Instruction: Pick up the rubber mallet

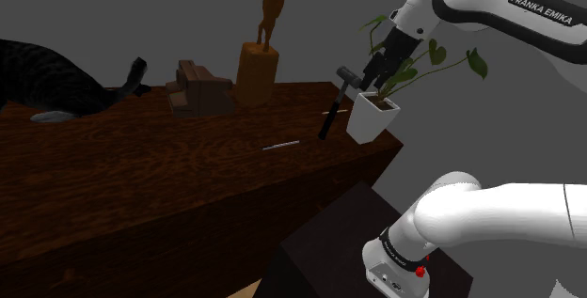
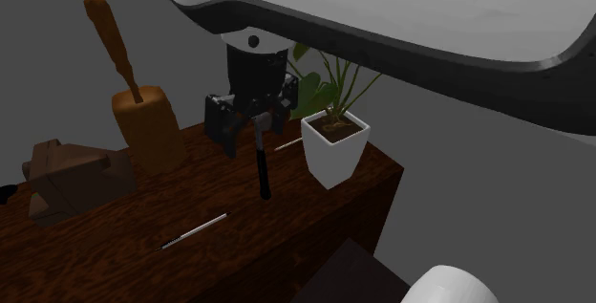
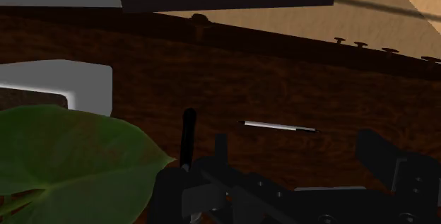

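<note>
The mallet [image 1: 331, 108] has a small grey head and a thin black handle [image 2: 263, 162]. It stands tilted over the dark wooden table [image 1: 141, 174], head up at my fingers and handle end down near the tabletop. My black gripper [image 1: 363, 82] hangs just above it, next to the white planter. In the wrist view the fingers stand wide apart with only tabletop between them, so the gripper [image 3: 300, 152] is open. The handle [image 3: 187, 134] lies outside one finger [image 3: 220, 148], not between the two. I cannot tell what holds the mallet up.
A white planter [image 2: 334, 153] with a leafy plant stands at the table's corner, close beside my gripper [image 2: 250, 131]. A thin white pen [image 2: 194, 230] lies on the table. A wooden figure on a block [image 1: 256, 70] and a brown carved piece [image 1: 199, 87] stand farther back.
</note>
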